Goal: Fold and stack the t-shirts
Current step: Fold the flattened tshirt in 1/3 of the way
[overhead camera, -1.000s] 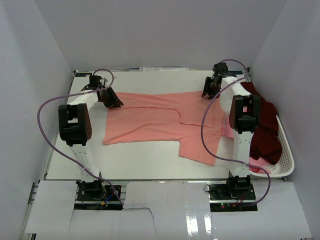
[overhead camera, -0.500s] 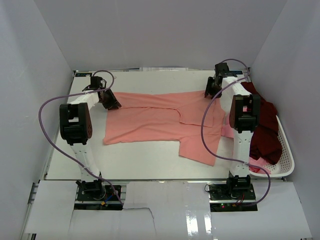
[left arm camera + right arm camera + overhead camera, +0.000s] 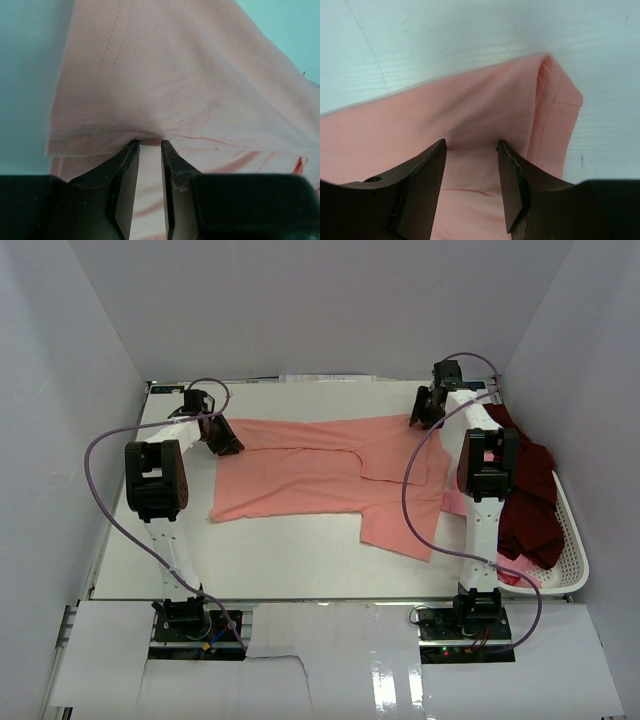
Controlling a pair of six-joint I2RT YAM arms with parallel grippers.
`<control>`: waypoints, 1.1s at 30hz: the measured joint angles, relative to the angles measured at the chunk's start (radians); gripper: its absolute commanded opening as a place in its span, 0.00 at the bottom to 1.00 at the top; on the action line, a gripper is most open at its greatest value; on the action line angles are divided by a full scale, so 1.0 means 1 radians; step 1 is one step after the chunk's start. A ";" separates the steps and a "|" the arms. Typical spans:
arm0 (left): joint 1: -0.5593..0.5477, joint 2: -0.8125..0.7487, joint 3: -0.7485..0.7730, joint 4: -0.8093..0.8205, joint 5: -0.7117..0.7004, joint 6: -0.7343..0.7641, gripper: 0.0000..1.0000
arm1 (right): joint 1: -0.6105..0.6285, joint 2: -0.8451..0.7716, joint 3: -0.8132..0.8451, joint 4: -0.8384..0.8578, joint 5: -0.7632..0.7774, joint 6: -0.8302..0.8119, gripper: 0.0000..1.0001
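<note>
A salmon-pink t-shirt (image 3: pixel 300 475) lies spread flat across the middle of the table. My left gripper (image 3: pixel 225 443) is part open at its far left edge; in the left wrist view the fingertips (image 3: pixel 149 142) stand apart on the hemmed cloth (image 3: pixel 165 75). My right gripper (image 3: pixel 422 418) is part open at the far right corner; in the right wrist view the jaws (image 3: pixel 471 142) stand apart over cloth (image 3: pixel 445 115) beside a ribbed hem. A dark maroon t-shirt (image 3: pixel 530 500) is heaped in the basket. A lighter pink t-shirt (image 3: pixel 455 502) peeks out by the right arm.
The white slotted basket (image 3: pixel 572 540) stands at the table's right edge. White walls close in the left, far and right sides. Purple cables loop from both arms over the table.
Both grippers have moved a little toward the far wall and dragged the salmon-pink shirt with them. Its near hem and lower sleeve have slid away from me.
</note>
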State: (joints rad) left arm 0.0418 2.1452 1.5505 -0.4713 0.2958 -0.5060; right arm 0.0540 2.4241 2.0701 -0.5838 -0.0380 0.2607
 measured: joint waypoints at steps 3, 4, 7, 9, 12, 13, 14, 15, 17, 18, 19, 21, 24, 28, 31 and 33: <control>0.000 0.036 0.054 -0.002 0.004 -0.007 0.36 | -0.007 0.035 0.054 0.008 -0.016 0.008 0.53; 0.000 0.048 0.072 -0.002 0.005 -0.008 0.36 | -0.009 0.041 0.064 0.015 -0.021 0.012 0.53; 0.003 0.086 0.130 -0.017 0.010 -0.013 0.36 | -0.016 0.055 0.074 0.049 -0.049 0.027 0.54; 0.008 0.112 0.172 -0.023 0.018 -0.017 0.36 | -0.023 0.065 0.080 0.081 -0.077 0.043 0.55; 0.021 0.147 0.226 -0.034 0.034 -0.021 0.36 | -0.034 0.089 0.103 0.129 -0.125 0.065 0.55; 0.026 0.158 0.246 -0.042 0.040 -0.024 0.36 | -0.035 0.094 0.104 0.148 -0.142 0.072 0.55; 0.032 0.172 0.268 -0.051 0.047 -0.027 0.36 | -0.035 0.096 0.104 0.163 -0.156 0.075 0.55; 0.037 0.187 0.296 -0.067 0.056 -0.032 0.36 | -0.037 0.098 0.104 0.177 -0.172 0.077 0.56; 0.046 0.216 0.359 -0.099 0.059 -0.034 0.37 | -0.046 0.102 0.104 0.201 -0.200 0.080 0.56; 0.049 0.226 0.388 -0.118 0.055 -0.034 0.37 | -0.049 0.102 0.104 0.215 -0.221 0.081 0.56; 0.053 0.243 0.433 -0.148 0.054 -0.034 0.37 | -0.054 0.102 0.105 0.226 -0.239 0.084 0.56; 0.060 0.271 0.526 -0.190 0.051 -0.033 0.37 | -0.067 0.102 0.115 0.253 -0.278 0.089 0.56; 0.068 0.254 0.587 -0.224 0.052 -0.033 0.37 | -0.089 0.081 0.113 0.299 -0.325 0.090 0.56; 0.075 0.114 0.511 -0.234 0.045 -0.024 0.38 | -0.108 -0.074 -0.015 0.330 -0.351 0.066 0.57; 0.081 -0.091 0.330 -0.213 0.030 -0.008 0.38 | -0.110 -0.262 -0.126 0.315 -0.350 0.047 0.57; 0.088 -0.269 0.149 -0.165 0.045 -0.005 0.44 | -0.106 -0.425 -0.241 0.316 -0.357 0.050 0.56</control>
State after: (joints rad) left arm 0.1295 1.8763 1.6997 -0.6361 0.3408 -0.5110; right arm -0.0525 1.9995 1.8290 -0.2680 -0.3954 0.3107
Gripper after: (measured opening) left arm 0.375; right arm 0.568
